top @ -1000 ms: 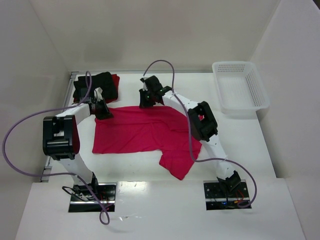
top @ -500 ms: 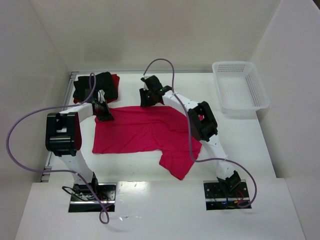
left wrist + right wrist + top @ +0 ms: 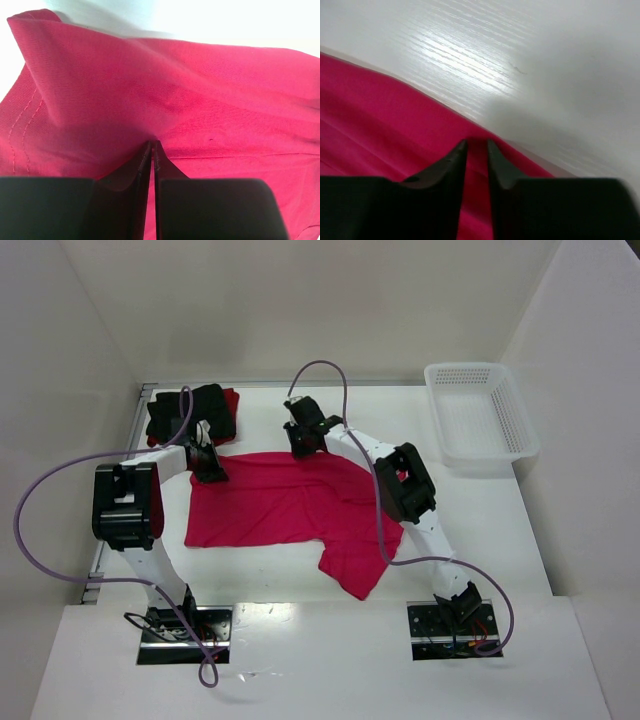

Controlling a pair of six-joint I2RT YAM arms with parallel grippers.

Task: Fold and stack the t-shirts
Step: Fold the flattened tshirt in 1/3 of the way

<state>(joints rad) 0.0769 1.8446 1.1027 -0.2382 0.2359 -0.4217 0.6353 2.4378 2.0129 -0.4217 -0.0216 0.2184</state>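
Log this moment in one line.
left gripper: shut on pink t-shirt, far edge | right gripper: slightly open, same edge | black t-shirt: folded, far-left

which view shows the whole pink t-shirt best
Top external: the pink t-shirt lies spread out, most of its outline visible. Left wrist shows only a wrinkled patch; right wrist only its edge against the table.

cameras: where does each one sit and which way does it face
Top external: high at the near side, looking down on the table; both arms show.
Left wrist: looks along the left gripper, shut on the crimson t-shirt.
Right wrist: looks along the open right gripper at that shirt's edge.
Shared: all three see the shirt.
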